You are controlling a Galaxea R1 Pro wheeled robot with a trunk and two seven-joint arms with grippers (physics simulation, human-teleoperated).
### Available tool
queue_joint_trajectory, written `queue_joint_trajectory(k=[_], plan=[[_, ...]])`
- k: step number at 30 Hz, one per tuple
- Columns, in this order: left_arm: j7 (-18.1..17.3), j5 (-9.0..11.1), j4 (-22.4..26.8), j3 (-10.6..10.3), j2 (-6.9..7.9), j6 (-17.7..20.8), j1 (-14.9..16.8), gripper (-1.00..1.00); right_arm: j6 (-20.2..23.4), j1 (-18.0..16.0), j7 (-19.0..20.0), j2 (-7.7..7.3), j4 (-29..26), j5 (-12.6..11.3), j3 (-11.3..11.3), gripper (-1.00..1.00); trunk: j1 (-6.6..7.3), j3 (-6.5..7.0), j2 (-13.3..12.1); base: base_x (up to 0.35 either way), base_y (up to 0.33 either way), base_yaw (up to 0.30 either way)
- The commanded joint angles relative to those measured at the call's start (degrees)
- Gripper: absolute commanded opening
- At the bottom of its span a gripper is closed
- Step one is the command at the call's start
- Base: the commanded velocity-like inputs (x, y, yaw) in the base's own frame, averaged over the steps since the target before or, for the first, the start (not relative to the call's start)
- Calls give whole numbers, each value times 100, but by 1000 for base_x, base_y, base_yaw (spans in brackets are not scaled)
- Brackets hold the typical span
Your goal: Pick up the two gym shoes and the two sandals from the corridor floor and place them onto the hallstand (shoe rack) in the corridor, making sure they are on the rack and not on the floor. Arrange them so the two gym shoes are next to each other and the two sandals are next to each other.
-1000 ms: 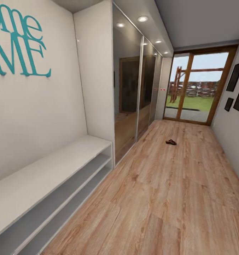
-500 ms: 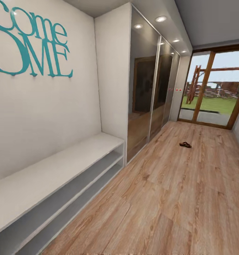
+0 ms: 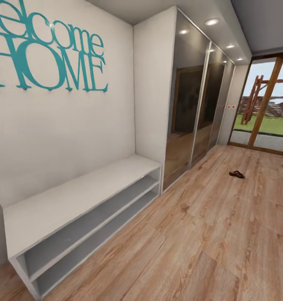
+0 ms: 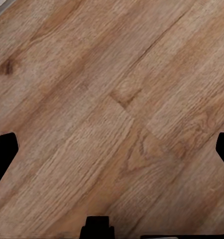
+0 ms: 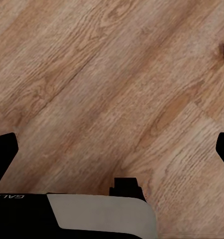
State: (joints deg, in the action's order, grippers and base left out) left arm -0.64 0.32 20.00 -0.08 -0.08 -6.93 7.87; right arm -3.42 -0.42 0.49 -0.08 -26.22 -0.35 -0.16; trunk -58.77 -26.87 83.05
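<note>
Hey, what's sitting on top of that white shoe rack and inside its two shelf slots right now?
The hallstand has a bare top, and the visible parts of both slots hold nothing. The slots' back corners are shadowed. One sandal lies far off on the corridor floor.

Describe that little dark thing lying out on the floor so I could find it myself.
Start at the tall glass door at the corridor's far end, with the garden behind it. Come back along the wood-plank floor a short way: there lies a sandal, low and dark brown. It is the one loose thing in sight on the planks, well apart from the pale shoe rack along the left wall.
</note>
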Motion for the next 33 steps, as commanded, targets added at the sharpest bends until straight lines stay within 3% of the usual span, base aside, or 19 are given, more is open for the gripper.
queue_joint_trajectory(k=[1,16,33], plan=[[-7,3,-5,-4,0,-19,4,100,-18,-2,5,-1,3,-3,-2,100,4,-6,3,-321,0,82],[-7,3,-5,-16,0,-20,4,100,-18,-2,8,-1,3,-6,-3,100,4,-6,3,-326,0,60],[-7,-6,-5,-15,0,-19,4,100,-24,-2,9,-1,3,-1,-4,100,4,-7,3,-29,0,264]])
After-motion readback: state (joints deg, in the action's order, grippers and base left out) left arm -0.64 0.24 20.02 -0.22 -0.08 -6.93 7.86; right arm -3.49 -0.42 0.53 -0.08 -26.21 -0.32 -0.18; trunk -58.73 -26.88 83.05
